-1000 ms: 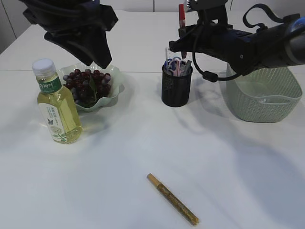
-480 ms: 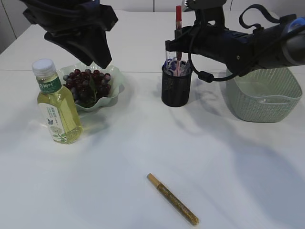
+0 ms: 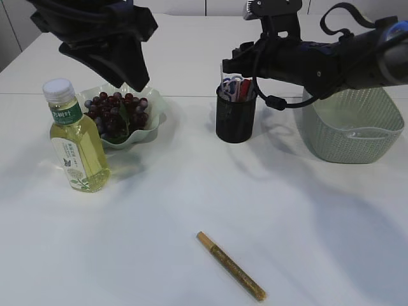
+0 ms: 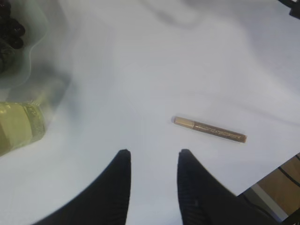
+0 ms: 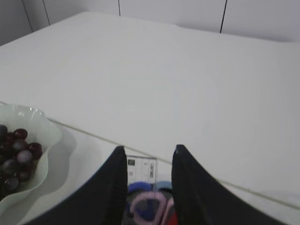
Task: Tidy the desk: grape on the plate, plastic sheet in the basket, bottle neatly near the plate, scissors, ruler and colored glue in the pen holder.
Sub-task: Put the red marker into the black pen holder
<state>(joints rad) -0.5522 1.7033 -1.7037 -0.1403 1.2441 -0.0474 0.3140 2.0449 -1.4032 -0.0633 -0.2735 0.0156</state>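
Observation:
My right gripper [image 3: 240,65] is open and empty just above the black mesh pen holder [image 3: 235,122]. Between its jaws [image 5: 147,152] I see the clear ruler [image 5: 140,169], the scissors' handles [image 5: 148,204] and a red glue stick [image 3: 245,90] standing in the holder. A gold glue stick [image 3: 231,266] lies on the table near the front, also in the left wrist view [image 4: 209,130]. Dark grapes [image 3: 118,112] lie on the pale green plate [image 3: 152,127]. The bottle [image 3: 75,141] stands upright next to the plate's left front. My left gripper [image 4: 151,157] is open and empty, high over the table.
A pale green basket [image 3: 352,139] stands at the right, behind my right arm. It looks empty. The table's front edge shows in the left wrist view, just past the gold glue stick.
The red glue stick, held upright over the pen holder before, has dropped down into it. My right gripper is now free of it. The left arm has not moved.

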